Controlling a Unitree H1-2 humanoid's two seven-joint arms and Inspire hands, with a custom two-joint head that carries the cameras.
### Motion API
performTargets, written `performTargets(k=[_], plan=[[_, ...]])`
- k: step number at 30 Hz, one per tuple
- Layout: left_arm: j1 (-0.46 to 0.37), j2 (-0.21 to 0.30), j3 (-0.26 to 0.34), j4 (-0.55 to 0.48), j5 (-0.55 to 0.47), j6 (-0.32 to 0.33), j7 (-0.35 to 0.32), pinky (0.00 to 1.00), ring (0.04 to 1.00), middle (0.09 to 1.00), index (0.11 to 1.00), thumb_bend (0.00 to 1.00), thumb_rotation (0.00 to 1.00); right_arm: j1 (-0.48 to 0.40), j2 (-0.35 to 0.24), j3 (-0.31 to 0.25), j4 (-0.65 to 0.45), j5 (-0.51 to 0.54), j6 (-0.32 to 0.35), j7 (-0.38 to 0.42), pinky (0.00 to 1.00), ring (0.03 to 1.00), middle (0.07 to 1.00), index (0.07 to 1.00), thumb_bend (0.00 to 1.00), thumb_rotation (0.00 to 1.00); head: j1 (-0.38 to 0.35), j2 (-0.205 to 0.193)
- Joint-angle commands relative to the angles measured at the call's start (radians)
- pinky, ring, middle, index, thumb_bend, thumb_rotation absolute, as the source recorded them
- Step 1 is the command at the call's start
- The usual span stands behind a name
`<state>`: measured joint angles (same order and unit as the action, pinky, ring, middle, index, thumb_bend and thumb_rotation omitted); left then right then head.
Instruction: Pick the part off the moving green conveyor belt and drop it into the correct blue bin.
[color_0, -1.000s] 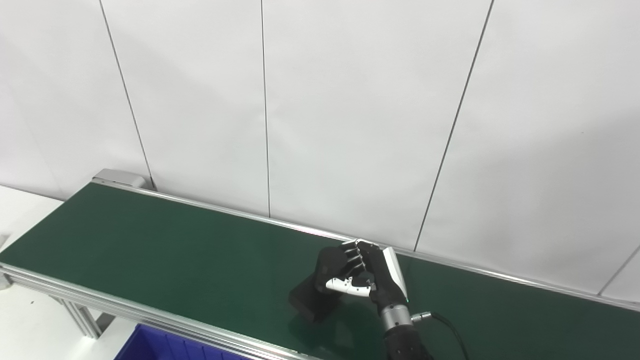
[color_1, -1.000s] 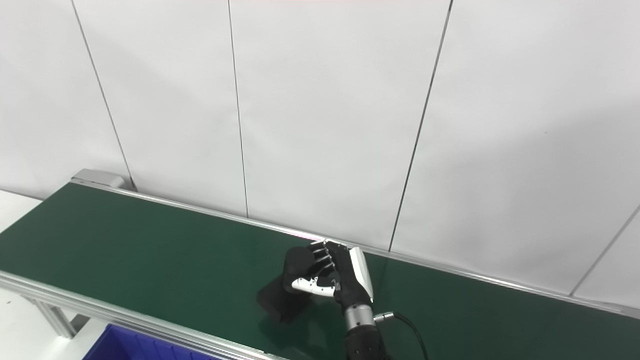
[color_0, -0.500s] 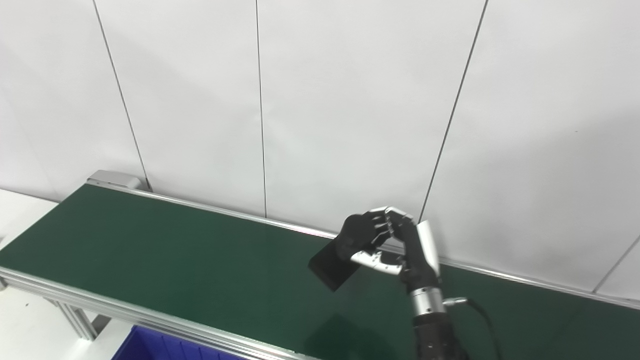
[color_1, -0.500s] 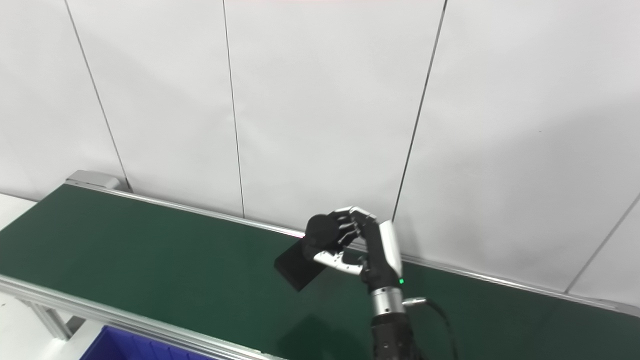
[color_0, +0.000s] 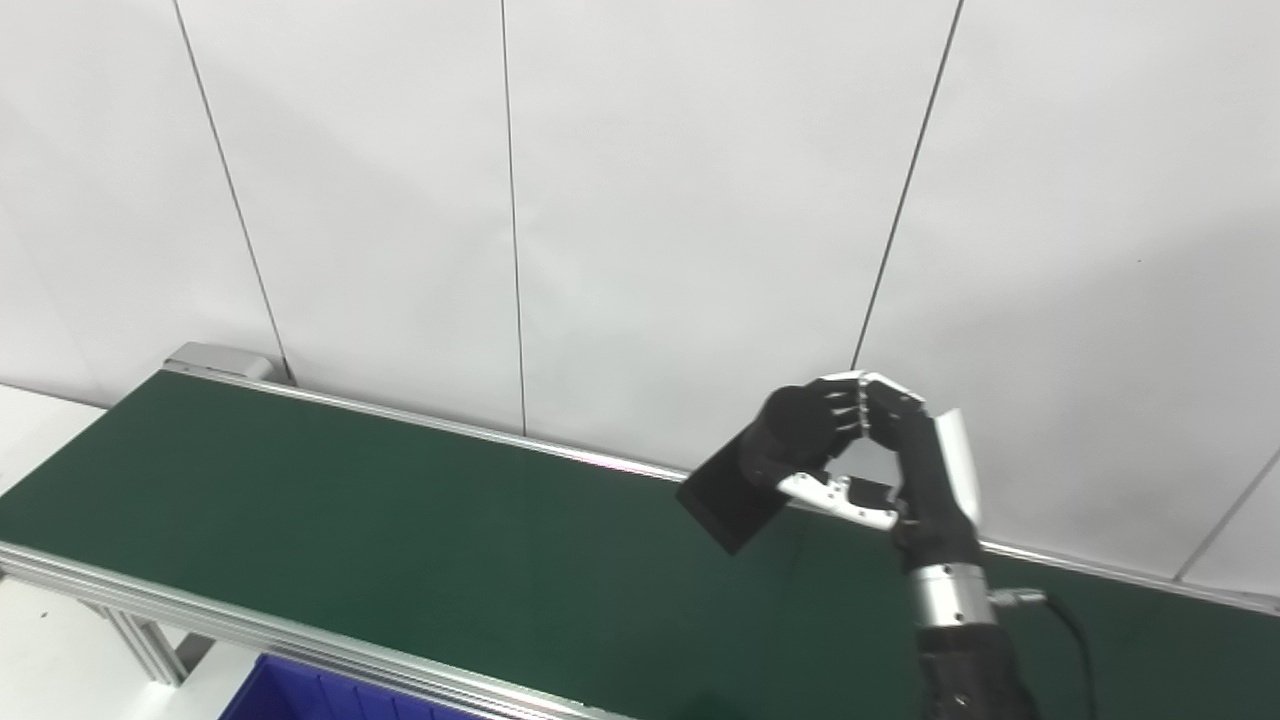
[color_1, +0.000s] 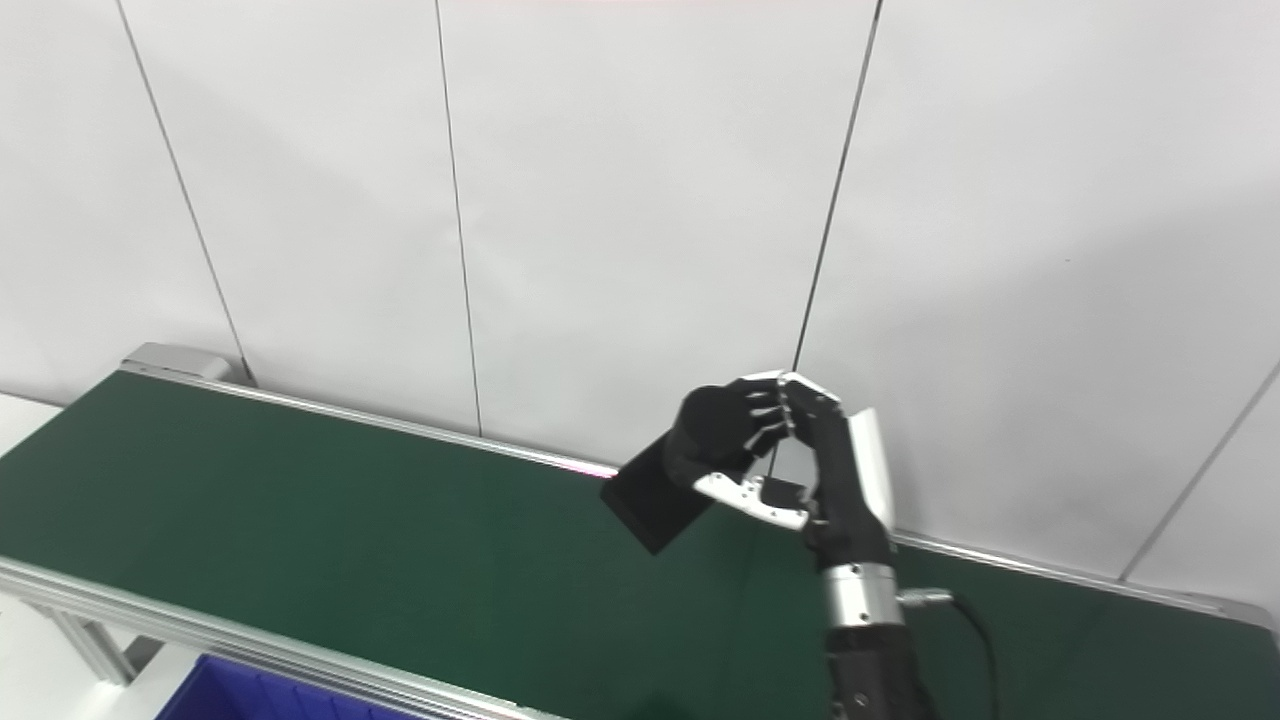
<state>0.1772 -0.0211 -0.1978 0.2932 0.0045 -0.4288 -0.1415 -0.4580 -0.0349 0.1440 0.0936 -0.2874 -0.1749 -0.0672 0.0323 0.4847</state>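
A black part (color_0: 735, 495), a flat rectangular block with a rounded knob at its upper end, hangs tilted in the air above the green conveyor belt (color_0: 400, 530). My right hand (color_0: 880, 460) is shut on it, fingers wrapped over the knob and thumb under it; the same right hand (color_1: 800, 455) and part (color_1: 655, 500) show in the right eye view. The arm rises from the bottom right. My left hand is out of sight.
A blue bin (color_0: 300, 695) shows its corner at the bottom edge, below the belt's near aluminium rail (color_0: 250, 635). White wall panels stand right behind the belt's far rail (color_0: 450, 428). The belt's left end roller (color_0: 215, 357) is at the far left.
My right hand has lifted the part off the belt and carried it up and to the right. The camera has shifted slightly too.
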Motion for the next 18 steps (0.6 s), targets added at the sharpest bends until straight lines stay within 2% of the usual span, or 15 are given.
performTargets(k=[1, 6, 10, 15, 18], plan=[[-0.025, 0.000, 0.002, -0.015, -0.013, -0.041, -0.012, 0.55, 0.603, 0.634, 0.655, 0.74, 0.56, -0.020, -0.010, -0.024, -0.083, 0.021, 0.033, 0.013, 0.35, 0.441, 0.503, 0.530, 0.50, 0.00, -0.012, 0.001], [-0.020, 0.006, 0.006, -0.026, -0.012, -0.040, -0.015, 0.57, 0.611, 0.639, 0.651, 0.73, 0.57, 0.019, -0.038, -0.057, -0.207, 0.054, 0.113, 0.056, 0.37, 0.443, 0.502, 0.522, 0.50, 0.00, -0.055, 0.006], [-0.008, 0.012, 0.012, -0.042, -0.018, -0.040, -0.019, 0.58, 0.614, 0.632, 0.642, 0.74, 0.59, 0.065, -0.067, -0.080, -0.309, 0.046, 0.161, 0.073, 0.36, 0.440, 0.501, 0.527, 0.50, 0.00, -0.123, 0.021], [0.001, 0.021, 0.017, -0.058, -0.030, -0.040, -0.031, 0.60, 0.633, 0.647, 0.641, 0.77, 0.63, 0.117, -0.091, -0.109, -0.404, 0.053, 0.194, 0.088, 0.37, 0.438, 0.497, 0.529, 0.50, 0.00, -0.168, 0.035], [0.007, 0.026, 0.024, -0.076, -0.041, -0.033, -0.037, 0.61, 0.637, 0.652, 0.644, 0.77, 0.63, 0.137, -0.100, -0.120, -0.440, 0.044, 0.210, 0.090, 0.37, 0.439, 0.497, 0.528, 0.50, 0.00, -0.214, 0.061]])
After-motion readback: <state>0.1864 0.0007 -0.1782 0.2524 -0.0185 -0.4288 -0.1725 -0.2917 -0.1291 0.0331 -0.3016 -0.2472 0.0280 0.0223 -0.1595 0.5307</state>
